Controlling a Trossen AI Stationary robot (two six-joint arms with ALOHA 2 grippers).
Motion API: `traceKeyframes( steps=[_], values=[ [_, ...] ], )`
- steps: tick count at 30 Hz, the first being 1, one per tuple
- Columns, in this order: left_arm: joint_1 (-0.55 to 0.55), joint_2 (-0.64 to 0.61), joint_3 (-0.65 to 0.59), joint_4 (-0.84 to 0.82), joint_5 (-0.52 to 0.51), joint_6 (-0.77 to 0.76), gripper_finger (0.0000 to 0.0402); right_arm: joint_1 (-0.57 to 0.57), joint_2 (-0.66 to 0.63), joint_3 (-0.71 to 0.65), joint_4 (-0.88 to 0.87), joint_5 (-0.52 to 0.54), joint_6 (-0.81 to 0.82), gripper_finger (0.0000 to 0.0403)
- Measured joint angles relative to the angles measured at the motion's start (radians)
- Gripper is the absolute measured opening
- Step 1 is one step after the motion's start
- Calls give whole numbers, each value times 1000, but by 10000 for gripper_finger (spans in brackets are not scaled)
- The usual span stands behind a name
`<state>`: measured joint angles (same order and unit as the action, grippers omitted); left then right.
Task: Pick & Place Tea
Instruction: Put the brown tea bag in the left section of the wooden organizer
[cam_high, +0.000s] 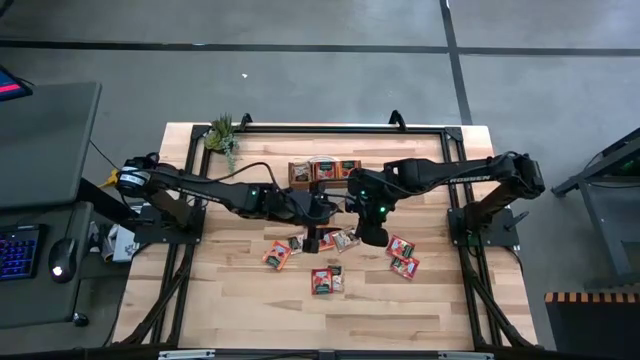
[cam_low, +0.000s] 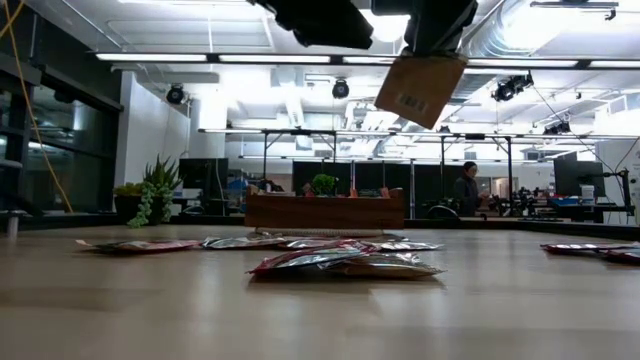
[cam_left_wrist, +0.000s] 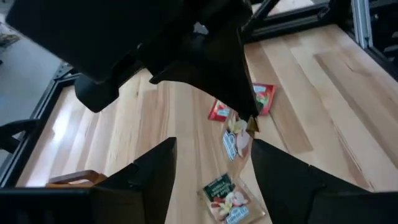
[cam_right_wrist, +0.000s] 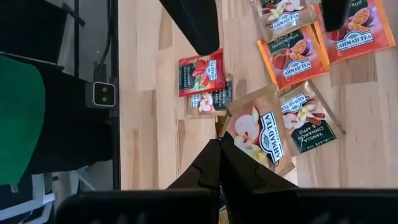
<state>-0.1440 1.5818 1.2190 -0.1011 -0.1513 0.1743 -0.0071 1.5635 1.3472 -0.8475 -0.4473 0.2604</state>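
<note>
two dark arms meeting over the middle of the pale wooden table, both raised above the scattered tea

right gripper with fingers pressed together on one corner of a tan flat square tea sachet printed with an apple slice and a pale label, lifted clear of the board; same tan sachet hanging tilted high above the tabletop in the low view, barcode side showing

left gripper just beside it, fingers standing apart with nothing between them, pointed toward the held sachet and the other arm's fingertips

rest of the small flat foil tea sachets lying flat on the table in a loose scatter: a red one and a dark green-grey one overlapping each other, an orange one and a second orange one near the left arm's finger, a pale green-grey one just beside the held sachet

in the high view, a red pair toward the right side, another pair nearer the front edge, one to the left of the grippers

brown wooden three-compartment tray toward the back of the table, sachets standing in its compartments

small green potted succulent at the back left corner

a person far off in the room behind
</note>
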Motion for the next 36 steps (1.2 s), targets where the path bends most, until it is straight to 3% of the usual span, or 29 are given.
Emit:
traceKeyframes(
  steps=[31, 36],
  values=[
    [0, 1, 11, 15, -17, 5, 206, -45, -2, 103, 15, 41, -53, 0],
    [0, 1, 11, 23, -16, 0, 188, -45, -2, 103, 18, 44, -53, 0]
  ],
)
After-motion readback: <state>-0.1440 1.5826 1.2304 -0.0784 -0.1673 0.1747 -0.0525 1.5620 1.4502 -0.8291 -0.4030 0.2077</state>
